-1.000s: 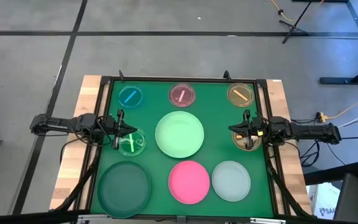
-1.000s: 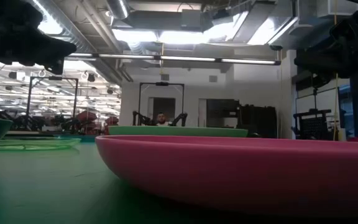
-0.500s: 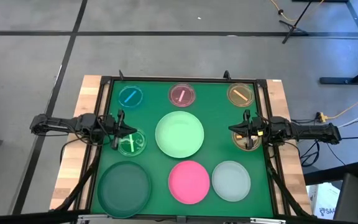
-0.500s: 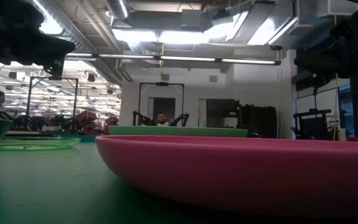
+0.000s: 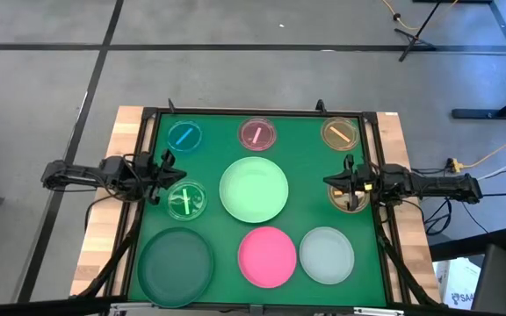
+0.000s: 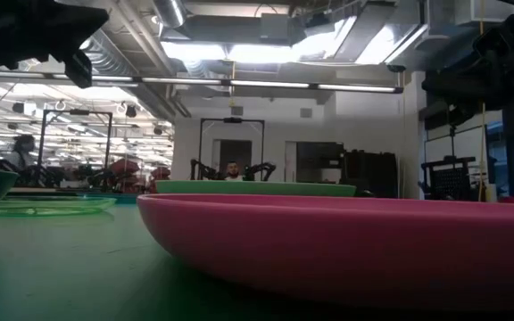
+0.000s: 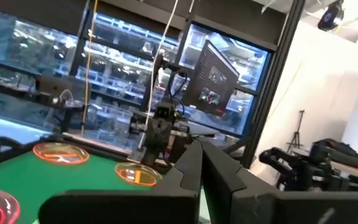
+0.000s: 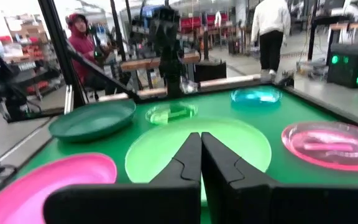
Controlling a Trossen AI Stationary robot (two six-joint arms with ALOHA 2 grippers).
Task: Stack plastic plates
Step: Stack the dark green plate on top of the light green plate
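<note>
Nine plates lie apart on the desk, nothing stacked yet.

The left gripper (image 5: 167, 172) hovers at the left edge beside the small green plate (image 5: 185, 201), fingers clenched and empty; the right gripper (image 5: 339, 183), also clenched, hovers over the brown plate (image 5: 350, 200) at the right edge. The plates look light, stiff and slippery, so the raised rim is probably the best hold.

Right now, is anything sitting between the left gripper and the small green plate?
Nothing visible. The left gripper, fingers shut, sits just beside the small green plate, with only bare green mat between them.
</note>
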